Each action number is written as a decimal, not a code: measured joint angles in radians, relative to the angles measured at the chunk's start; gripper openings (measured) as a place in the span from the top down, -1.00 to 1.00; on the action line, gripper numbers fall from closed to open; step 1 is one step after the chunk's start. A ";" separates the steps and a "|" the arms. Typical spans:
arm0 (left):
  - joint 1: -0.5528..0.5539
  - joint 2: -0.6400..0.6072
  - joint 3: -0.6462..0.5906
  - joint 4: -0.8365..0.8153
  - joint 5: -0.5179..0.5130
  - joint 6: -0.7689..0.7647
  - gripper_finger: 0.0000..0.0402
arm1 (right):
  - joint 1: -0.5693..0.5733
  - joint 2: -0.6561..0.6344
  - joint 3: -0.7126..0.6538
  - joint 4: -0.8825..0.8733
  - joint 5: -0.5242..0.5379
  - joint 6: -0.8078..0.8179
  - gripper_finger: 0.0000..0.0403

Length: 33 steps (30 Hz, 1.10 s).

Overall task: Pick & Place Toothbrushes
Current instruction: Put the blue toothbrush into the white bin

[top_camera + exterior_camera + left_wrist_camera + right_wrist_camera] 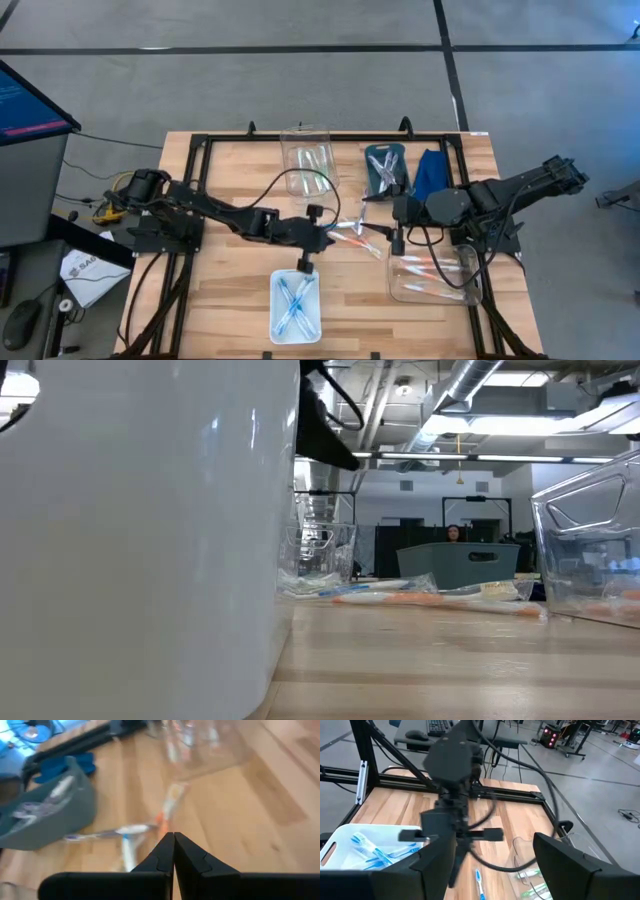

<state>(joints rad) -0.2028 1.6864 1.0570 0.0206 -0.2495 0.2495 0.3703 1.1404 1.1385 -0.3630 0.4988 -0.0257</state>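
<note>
Left pincer (334, 237) hangs closed over loose toothbrushes (356, 236), right pincer (385, 222) gapes empty; blue brushes (294, 300) fill the white tray (277, 328).

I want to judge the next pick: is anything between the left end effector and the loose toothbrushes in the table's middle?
Nothing visible. The shut left end effector points at the loose toothbrushes across bare wood.

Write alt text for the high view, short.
Overhead of a wooden table: the left end effector, shut, and the right end effector, open, meet over loose toothbrushes at mid-table. Around them: a white tray of blue brushes, two clear bins, a grey bin and a blue cloth.
</note>
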 joint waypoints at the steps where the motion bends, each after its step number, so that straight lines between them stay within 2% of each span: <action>1: -0.008 -0.005 -0.011 -0.003 0.002 -0.004 0.99 | 0.000 0.000 0.000 0.000 0.000 0.000 -0.29; 14: -0.025 -0.009 -0.027 0.014 0.001 -0.023 0.99 | 0.000 0.000 0.000 0.003 -0.001 0.019 -0.29; 27: 0.027 -0.009 -0.027 0.083 0.014 -0.022 0.99 | 0.000 0.000 0.000 0.000 -0.001 0.019 -0.29; 30: 0.063 0.004 -0.027 0.093 0.086 -0.026 0.96 | 0.000 0.000 0.000 -0.001 -0.001 0.019 -0.29; 33: 0.100 0.027 -0.027 0.112 0.144 -0.054 0.84 | 0.000 0.000 0.000 -0.003 -0.001 0.022 -0.29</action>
<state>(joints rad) -0.1029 1.7130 1.0305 0.1321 -0.1052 0.1953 0.3703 1.1404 1.1385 -0.3661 0.4976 -0.0041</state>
